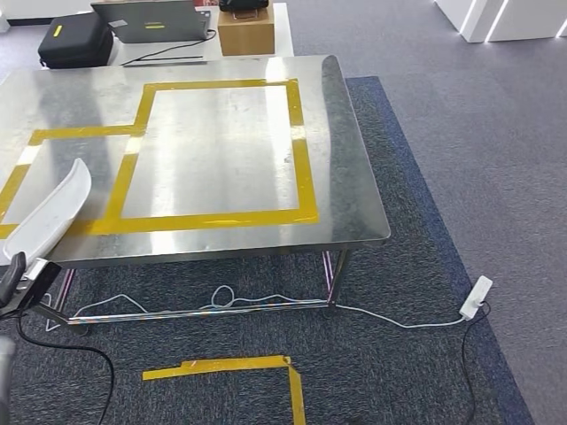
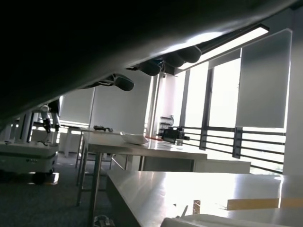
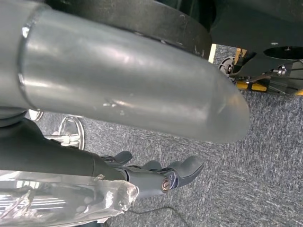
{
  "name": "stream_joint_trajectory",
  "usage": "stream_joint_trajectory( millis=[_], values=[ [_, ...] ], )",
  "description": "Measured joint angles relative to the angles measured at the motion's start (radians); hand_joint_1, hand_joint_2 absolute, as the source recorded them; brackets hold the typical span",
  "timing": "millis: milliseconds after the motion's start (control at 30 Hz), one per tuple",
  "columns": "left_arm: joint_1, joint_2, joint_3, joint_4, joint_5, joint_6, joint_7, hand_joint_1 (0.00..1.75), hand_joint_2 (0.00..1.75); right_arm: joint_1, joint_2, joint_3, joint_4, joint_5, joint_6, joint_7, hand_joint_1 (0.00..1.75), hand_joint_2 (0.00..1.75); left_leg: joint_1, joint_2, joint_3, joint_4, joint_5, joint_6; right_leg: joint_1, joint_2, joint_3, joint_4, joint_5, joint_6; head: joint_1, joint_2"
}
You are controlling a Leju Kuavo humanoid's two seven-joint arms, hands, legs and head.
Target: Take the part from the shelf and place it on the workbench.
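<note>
At the near left corner of the workbench, the left hand comes up from below the edge. Its dark fingers are by the near end of the part. The part is a long, curved white shell. It slants away from the hand and its far end is at the near left corner of the workbench. I cannot tell whether that end touches the steel, or whether the hand has hold of the near end, which is at the edge.

Further right on the workbench is a frame of yellow tape, which probably marks where the part should be set down. The part is at the frame's near left corner, outside its large square. Whether the placing on the workbench is done, I cannot tell.

Beyond the far edge of the workbench, from left to right, sit a black case, a laptop and a cardboard box. On the carpet off the near right corner lies a white power strip.

The right hand hangs over the carpet. Its fingers are loosely stretched out and hold nothing, which fits a job for one arm.
</note>
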State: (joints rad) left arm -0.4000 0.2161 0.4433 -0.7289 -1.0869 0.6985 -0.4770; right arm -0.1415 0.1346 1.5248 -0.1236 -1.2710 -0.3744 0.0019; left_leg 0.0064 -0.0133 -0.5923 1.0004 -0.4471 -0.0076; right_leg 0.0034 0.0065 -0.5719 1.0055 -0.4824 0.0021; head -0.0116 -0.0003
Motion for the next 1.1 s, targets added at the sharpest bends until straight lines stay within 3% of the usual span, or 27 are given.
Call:
stream_joint_trajectory(
  millis=[333, 1100],
  values=[
    [0.086, -0.021, 0.000, -0.061, 0.029, 0.000, -0.016, 0.00, 0.00, 0.001, -0.010, 0.000, 0.000, 0.002, -0.008, -0.002, 0.00, 0.00, 0.000, 0.000, 0.000, 0.000, 0.000, 0.000, 0.000, 0.000, 0.000, 0.000, 0.000, 0.000, 0.000, 0.000],
    [0.128, -0.052, -0.043, -0.124, 0.049, 0.000, -0.003, 0.00, 0.00, 0.002, -0.023, 0.000, 0.000, -0.006, -0.005, -0.008, 0.00, 0.00, 0.000, 0.000, 0.000, 0.000, 0.000, 0.000, 0.000, 0.000, 0.000, 0.000, 0.000, 0.000, 0.000, 0.000]
  ],
)
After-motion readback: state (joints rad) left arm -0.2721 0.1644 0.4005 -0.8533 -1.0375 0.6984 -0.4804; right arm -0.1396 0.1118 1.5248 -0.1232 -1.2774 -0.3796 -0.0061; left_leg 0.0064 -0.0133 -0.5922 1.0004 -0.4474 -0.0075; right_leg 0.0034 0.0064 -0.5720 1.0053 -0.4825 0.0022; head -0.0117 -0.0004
